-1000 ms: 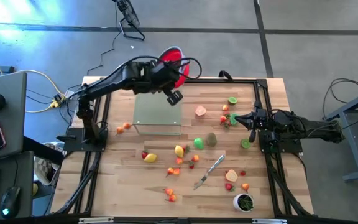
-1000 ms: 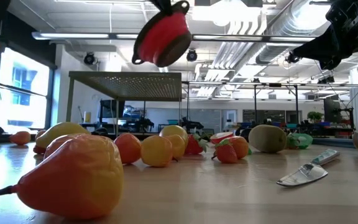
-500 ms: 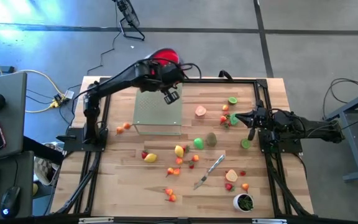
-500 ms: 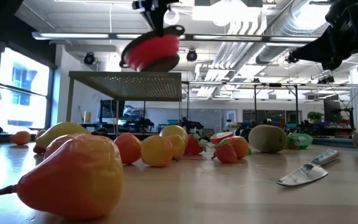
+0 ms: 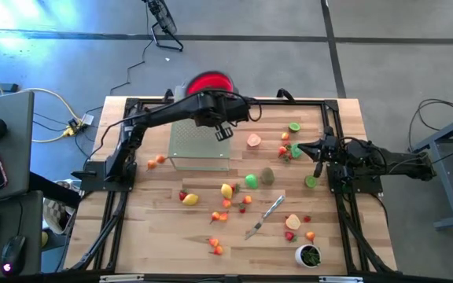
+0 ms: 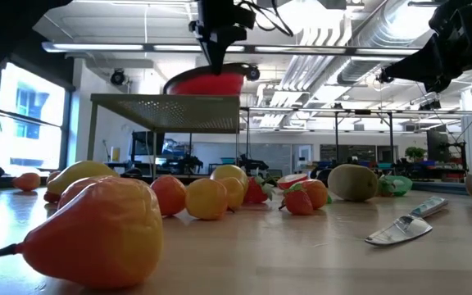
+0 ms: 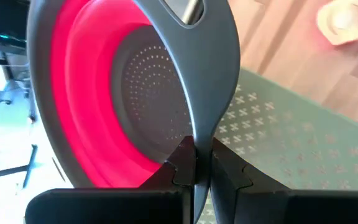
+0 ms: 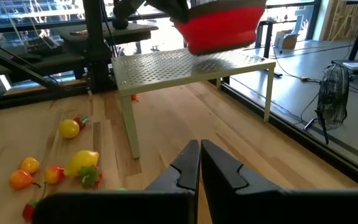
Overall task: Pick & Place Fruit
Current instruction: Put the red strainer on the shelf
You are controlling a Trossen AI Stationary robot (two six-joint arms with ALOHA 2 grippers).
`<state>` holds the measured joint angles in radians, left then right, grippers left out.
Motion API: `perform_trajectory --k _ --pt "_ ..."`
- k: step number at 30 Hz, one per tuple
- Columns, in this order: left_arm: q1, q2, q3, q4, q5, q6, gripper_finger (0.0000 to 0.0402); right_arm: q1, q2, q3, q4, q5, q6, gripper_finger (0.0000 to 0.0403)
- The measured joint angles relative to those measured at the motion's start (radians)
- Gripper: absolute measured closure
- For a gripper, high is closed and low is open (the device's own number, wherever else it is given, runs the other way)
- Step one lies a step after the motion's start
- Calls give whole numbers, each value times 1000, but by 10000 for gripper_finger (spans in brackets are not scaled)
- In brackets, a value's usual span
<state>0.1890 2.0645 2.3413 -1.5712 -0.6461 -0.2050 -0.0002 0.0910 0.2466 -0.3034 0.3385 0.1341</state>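
Looking down on a wooden table (image 5: 156, 228), framed by dark rails. Toward the far edge, a pale green perforated rack (image 5: 200, 141) on thin legs. Just above it, a red colander (image 5: 209, 82) with a grey rim, dangling from the left gripper (image 7: 194, 163), fingers pressed together on the grey handle. Reads as a carry toward the rack top, with no fruit collected yet.

Across the table, the right gripper (image 8: 199, 163), fingers pressed together on nothing, parked well above the table by the right rail, facing the rack.

Now the fruit (image 5: 227, 190): scattered on the boards well below and past the left gripper, mostly between the rack and the near edge. Closer to the right gripper, a peach half (image 5: 254, 141), a lime half (image 5: 294, 126) and a kiwi (image 5: 267, 176). Farther toward the left arm's base, two small orange pieces side by side.

Likely light, hollow toy plastic; smooth, rounded, prone to rolling or squirting out of a pinch. Best taken across the widest middle, square from above. Halves probably steadier gripped across the flat-cut sides. Stemmed berries tiny, so little margin.

Beside the near pieces, a silver knife (image 5: 265, 215) and a white cup (image 5: 307, 255).
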Motion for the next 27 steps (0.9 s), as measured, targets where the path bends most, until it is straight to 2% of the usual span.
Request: perform_trajectory --k 8,22,27 --pt "0 -11 1 0 -25 44 386 0 0 0 -1 0 0 394" --pt "-5 -10 1 0 33 72 386 0 0 0 -1 0 -2 394" --pt "-21 -10 1 0 17 101 386 0 0 0 -1 0 -3 394"
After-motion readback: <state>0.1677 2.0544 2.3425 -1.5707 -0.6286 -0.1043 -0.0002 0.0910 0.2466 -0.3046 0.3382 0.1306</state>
